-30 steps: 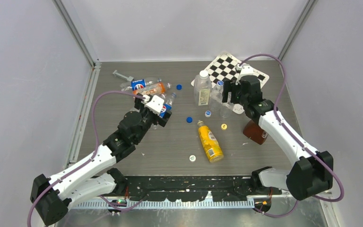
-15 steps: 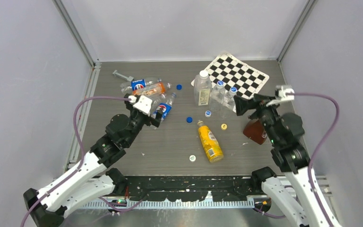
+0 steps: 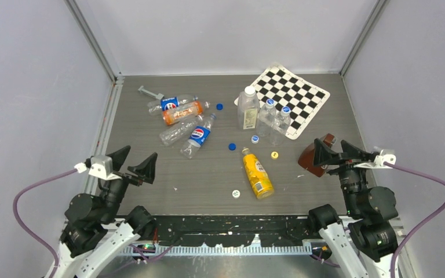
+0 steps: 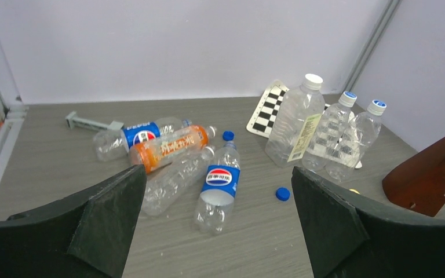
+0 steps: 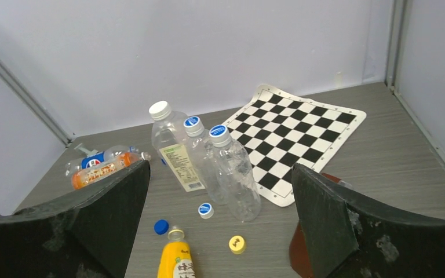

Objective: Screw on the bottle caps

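Three clear bottles stand upright at the back: a wider labelled one with a white cap [image 3: 248, 108] and two slim ones with blue-and-white caps [image 3: 266, 114] [image 3: 280, 124]; they also show in the right wrist view [image 5: 174, 145] [image 5: 234, 174]. Loose caps lie on the table: two blue [image 3: 219, 106] [image 3: 232, 146], a blue-and-white one [image 3: 255, 139], a yellow one [image 3: 274, 155] and a white one [image 3: 236, 194]. My left gripper [image 3: 139, 157] is open and empty at the near left. My right gripper [image 3: 331, 152] is open and empty at the near right, far from the bottles.
A yellow bottle [image 3: 257, 172] lies in the middle. Pepsi bottles [image 3: 199, 134] [image 3: 171, 103], an orange bottle [image 3: 182, 112] and a clear one [image 3: 177, 132] lie at the back left. A brown object [image 3: 312, 157] sits by my right gripper. A checkered mat [image 3: 294, 94] lies at the back right.
Both arms have pulled back to the near edge. The right gripper has left the standing bottles; the left gripper has left the Pepsi bottle. Both are open.
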